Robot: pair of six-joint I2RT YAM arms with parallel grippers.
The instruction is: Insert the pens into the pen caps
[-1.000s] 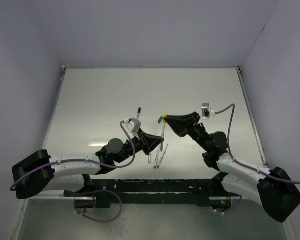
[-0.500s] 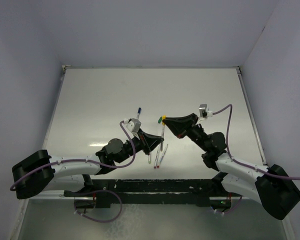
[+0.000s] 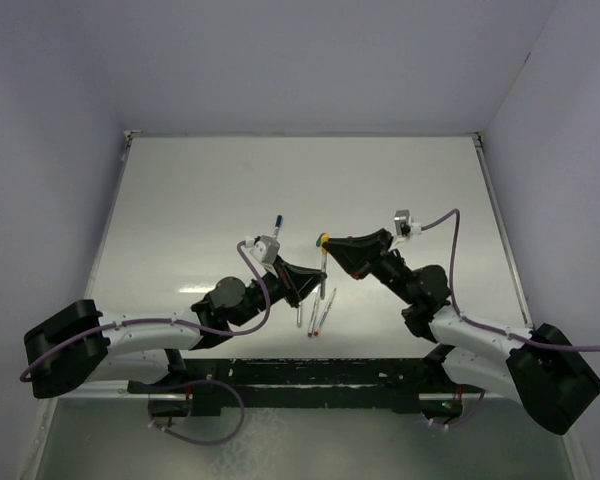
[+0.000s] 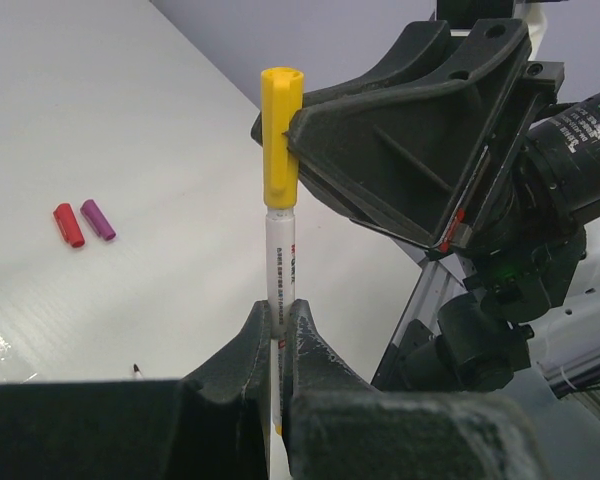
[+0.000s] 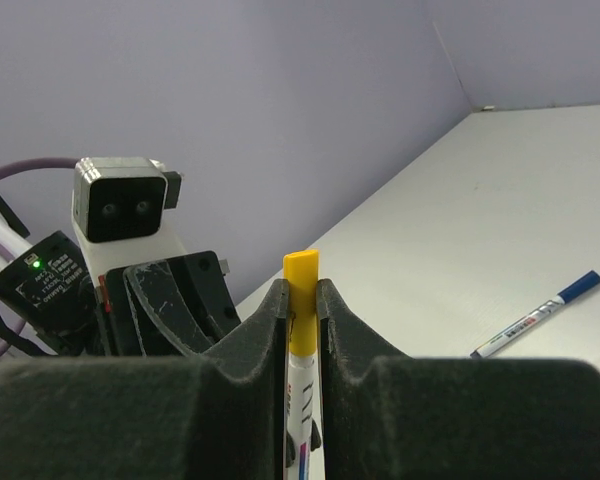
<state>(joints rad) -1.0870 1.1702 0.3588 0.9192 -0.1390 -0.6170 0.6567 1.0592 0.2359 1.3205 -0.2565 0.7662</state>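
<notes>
**Item 1.** Flat white table [image 3: 300, 180]. I place everything below against one landmark, the thin whitish-grey marker pen [image 4: 280, 262], which stands upright above the table's near middle, between the two arms.

**Item 2.** Black left gripper [image 4: 279, 318]. It sits at the lower half of that pen. The jaws are closed on the barrel, with one finger pressed to each side. The left wrist camera shows the barrel rising straight up out of the grip.

**Item 3.** Black right gripper [image 5: 301, 292]. It sits at the pen's top end. The jaws are clamped on the cap there, and the cap's tip pokes out just past the fingertips. In the left wrist view its wedge-shaped fingers reach in from the pen's right.

**Item 4.** Loose pens [image 3: 313, 318]. I count what look like three, lying close together on the table just nearer the arm bases than the upright pen. Small red ends show on some of them.

**Item 5.** Blue-capped pen [image 5: 536, 317]. It lies flat on the table, to the left of the upright pen and farther from the bases in the top view, well apart from it.

**Item 6.** Stubby yellow plastic cap [image 4: 281, 130]. It sits over the upright pen's upper end, in line with the barrel.

**Item 7.** Small red cap [image 4: 68, 225] and small purple cap [image 4: 97, 219]. They lie side by side on the table, off to the pen's left in the left wrist view.
</notes>
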